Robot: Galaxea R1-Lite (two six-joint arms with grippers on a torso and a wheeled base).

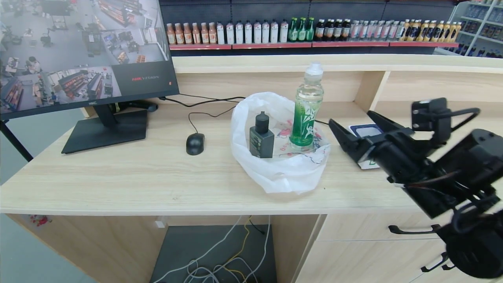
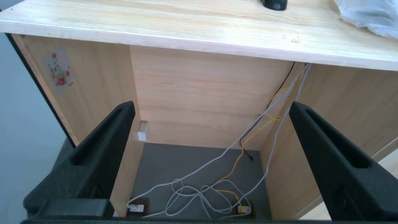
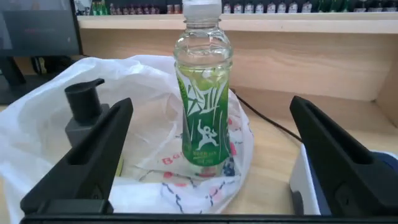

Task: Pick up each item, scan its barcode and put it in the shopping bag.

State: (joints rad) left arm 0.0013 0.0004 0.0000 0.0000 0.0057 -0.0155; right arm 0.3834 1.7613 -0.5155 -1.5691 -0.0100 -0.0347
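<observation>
The right end effector (image 1: 349,118) is held released above the desk (image 1: 137,177), with its two dark fingers spread wide and nothing between them. Straight ahead of its fingertips the white shopping bag (image 1: 275,173) is seen lying on the desk, crumpled and opened.

Nearest to this end effector, a clear green-labelled bottle (image 1: 307,114) with a white cap is stood upright on the bag's printed plastic. It is lined up with the gap between the fingers but kept apart from them. Farther from the end effector, on the other side of that bottle, a dark bottle (image 1: 261,137) with a black cap is stood upright in the bag, and the bag's white wall is raised behind both. A white and blue device (image 1: 365,129) is partly covered beneath the right end effector's fingers; what it is cannot be told.

Beyond the bag, well apart from the right end effector, a black mouse (image 1: 195,143) and a monitor (image 1: 78,51) are placed on the desk.

The left end effector (image 2: 212,109) is also released, its fingers wide apart and empty. It is held in front of the desk, and loose cables (image 2: 211,186) are seen under the desk ahead of it.
</observation>
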